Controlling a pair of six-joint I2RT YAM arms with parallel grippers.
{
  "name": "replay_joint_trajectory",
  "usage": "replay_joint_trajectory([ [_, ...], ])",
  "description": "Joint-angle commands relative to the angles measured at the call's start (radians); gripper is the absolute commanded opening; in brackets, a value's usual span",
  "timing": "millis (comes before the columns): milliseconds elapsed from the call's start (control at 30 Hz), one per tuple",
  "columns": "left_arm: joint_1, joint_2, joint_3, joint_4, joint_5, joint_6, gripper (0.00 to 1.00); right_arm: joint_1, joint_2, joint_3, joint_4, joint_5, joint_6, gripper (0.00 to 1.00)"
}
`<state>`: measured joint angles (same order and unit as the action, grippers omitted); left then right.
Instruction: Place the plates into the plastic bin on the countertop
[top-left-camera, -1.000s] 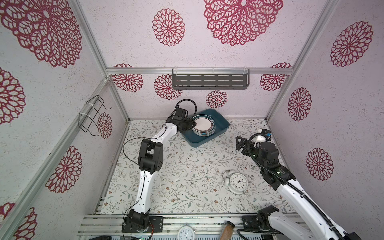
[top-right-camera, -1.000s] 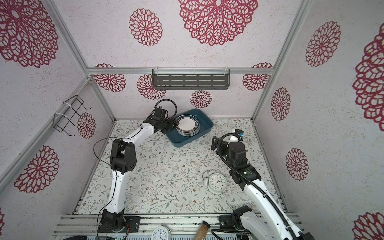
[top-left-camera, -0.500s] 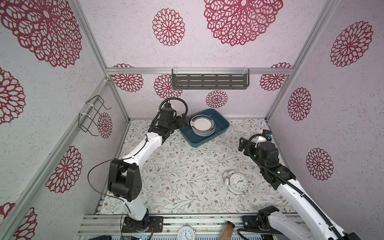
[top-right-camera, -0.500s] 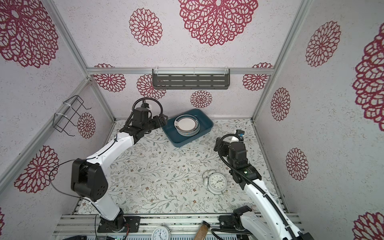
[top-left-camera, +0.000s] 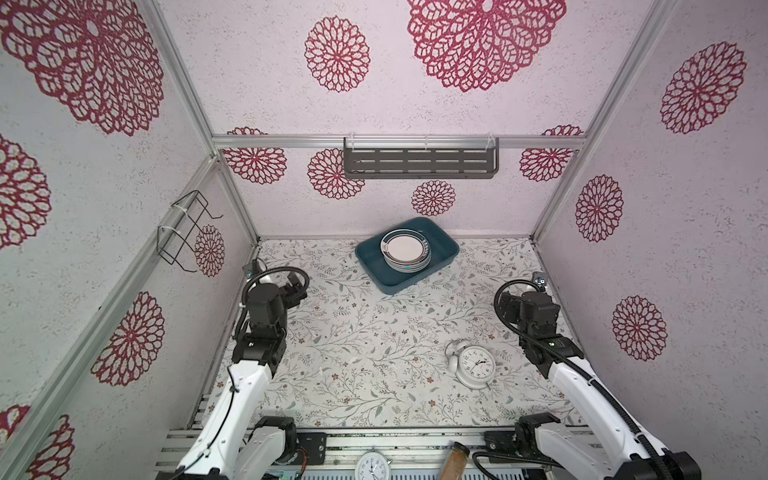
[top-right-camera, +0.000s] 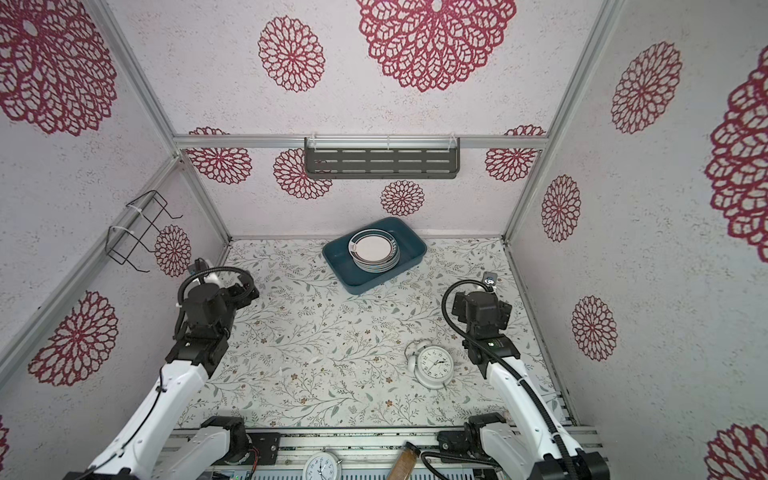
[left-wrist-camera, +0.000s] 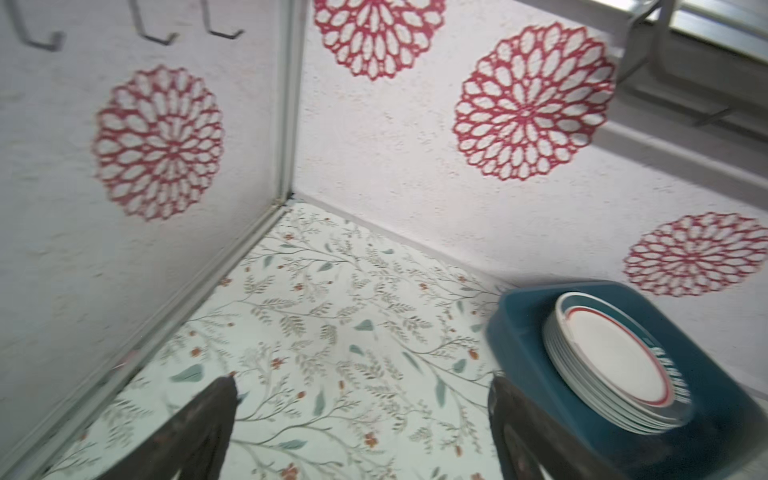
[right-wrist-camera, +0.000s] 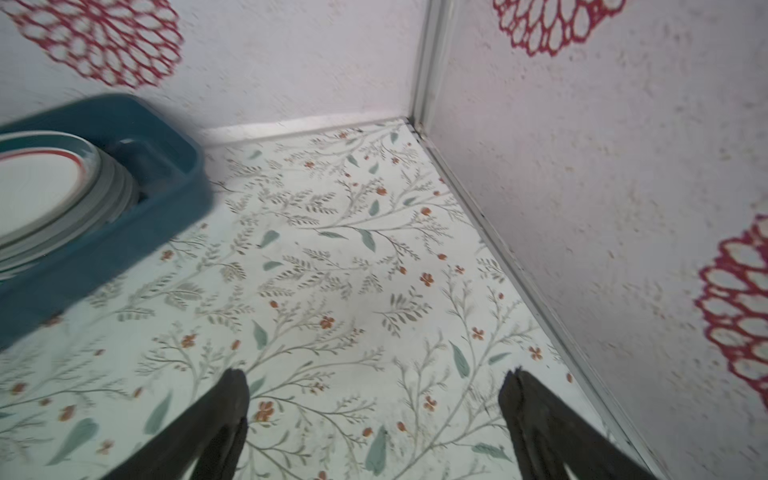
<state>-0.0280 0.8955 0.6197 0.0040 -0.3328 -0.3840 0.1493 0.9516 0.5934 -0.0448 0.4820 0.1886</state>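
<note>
Ceramic is stacked high: the plates (top-left-camera: 405, 251) are piled inside the plastic bin (top-left-camera: 374, 268), which is set at the back of the countertop (top-left-camera: 374, 332), and none is seen lying outside it. The left gripper (left-wrist-camera: 363, 386) and the right gripper (right-wrist-camera: 374, 376) are both held wide apart and empty, well clear of the bin. The pile is judged taller than the low walls, so its upper plates could be slid off by a stray nudge. The alarm clock (top-left-camera: 476, 365) could be swept by the right arm.
</note>
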Motion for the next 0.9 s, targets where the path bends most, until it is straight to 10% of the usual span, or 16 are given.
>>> replay_joint_trajectory([
  [0, 0.042, -0.046, -0.136, 0.183, -0.073, 0.092, 0.97, -0.087, 0.02, -0.055, 0.149, 0.039, -0.029, 0.99],
  [433, 0.055, 0.446, -0.344, 0.959, -0.093, 0.256, 0.97, -0.166, 0.248, -0.247, 0.669, 0.001, -0.087, 0.99],
  [867, 0.058, 0.681, -0.343, 1.198, -0.047, 0.312, 0.97, -0.166, 0.404, -0.296, 0.96, -0.099, -0.167, 0.99],
])
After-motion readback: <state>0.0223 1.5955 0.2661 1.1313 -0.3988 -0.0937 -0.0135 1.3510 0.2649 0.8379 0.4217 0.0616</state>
